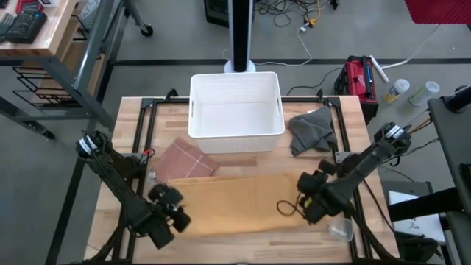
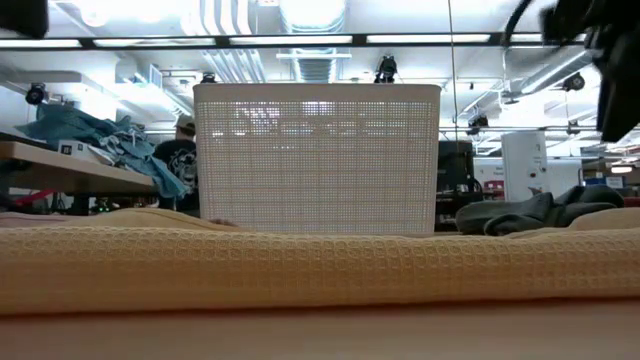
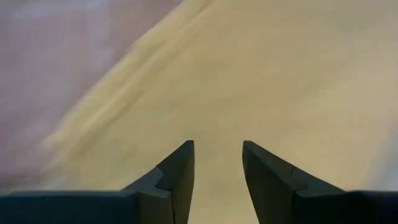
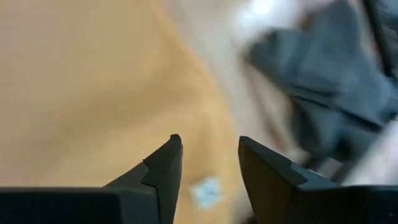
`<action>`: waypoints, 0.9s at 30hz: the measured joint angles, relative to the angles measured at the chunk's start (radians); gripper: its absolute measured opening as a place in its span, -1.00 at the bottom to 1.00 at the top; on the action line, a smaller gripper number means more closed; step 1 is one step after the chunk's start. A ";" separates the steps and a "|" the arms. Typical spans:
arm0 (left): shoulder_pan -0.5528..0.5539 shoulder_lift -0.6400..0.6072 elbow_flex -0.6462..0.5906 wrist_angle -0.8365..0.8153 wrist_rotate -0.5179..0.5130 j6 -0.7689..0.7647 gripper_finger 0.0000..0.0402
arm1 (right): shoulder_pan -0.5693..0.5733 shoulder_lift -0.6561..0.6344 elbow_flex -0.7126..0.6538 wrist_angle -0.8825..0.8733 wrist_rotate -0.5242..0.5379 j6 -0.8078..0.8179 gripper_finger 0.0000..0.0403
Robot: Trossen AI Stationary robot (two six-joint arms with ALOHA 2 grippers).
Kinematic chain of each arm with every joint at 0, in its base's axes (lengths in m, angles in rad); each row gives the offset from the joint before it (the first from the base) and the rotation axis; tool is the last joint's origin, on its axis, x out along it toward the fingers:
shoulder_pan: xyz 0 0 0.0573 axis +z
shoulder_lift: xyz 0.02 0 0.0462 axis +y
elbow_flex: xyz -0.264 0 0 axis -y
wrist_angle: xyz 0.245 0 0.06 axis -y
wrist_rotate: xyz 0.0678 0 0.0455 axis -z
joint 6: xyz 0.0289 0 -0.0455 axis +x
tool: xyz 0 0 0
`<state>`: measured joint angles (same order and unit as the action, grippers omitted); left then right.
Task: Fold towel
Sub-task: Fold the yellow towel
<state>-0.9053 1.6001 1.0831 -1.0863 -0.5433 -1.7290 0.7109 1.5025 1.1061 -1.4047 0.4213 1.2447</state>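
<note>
Two dark arms reach in over the wooden tabletop [image 1: 132, 118], one from each front corner. Between them lies the yellow towel [image 1: 235, 202], spread flat as a long band across the front half of the tabletop; in the low view its waffle weave [image 2: 320, 265] fills the width of the picture. The left tool [image 1: 171, 213] is at the towel's left end, and its wrist view shows the two fingers [image 3: 177, 174] parted by a narrow gap, with nothing between them, over the yellow cloth. The right tool [image 1: 303, 200] is at the towel's right end, beside a small dark loop [image 1: 285, 208] of its own cable hanging over the cloth; its fingers [image 4: 165, 165] also stand a little apart and hold nothing. A white perforated basket [image 1: 235, 107] stands at the back middle of the tabletop. A folded reddish-brown cloth [image 1: 184, 160] lies just in front of the basket's left corner, its near edge touching the towel. A crumpled dark grey cloth [image 1: 310, 131] lies just right of the basket. A small clear cup [image 1: 341, 229] sits near the right front edge.
</note>
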 joint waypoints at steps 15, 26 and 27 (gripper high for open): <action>0.180 0.196 -0.017 0.537 -0.031 0.535 -0.61 | 0.123 0.020 -0.040 0.324 0.080 0.085 -0.44; 0.187 0.279 -0.013 0.513 0.168 0.428 -0.69 | 0.125 0.050 -0.040 0.337 0.079 0.090 -0.61; 0.187 0.275 -0.013 0.501 0.191 0.411 -0.71 | 0.125 0.050 -0.040 0.337 0.079 0.090 -0.63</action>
<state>-0.7179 1.8750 1.0698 -0.5857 -0.3525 -1.3180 0.8356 1.5524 1.0665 -1.0675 0.5003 1.3345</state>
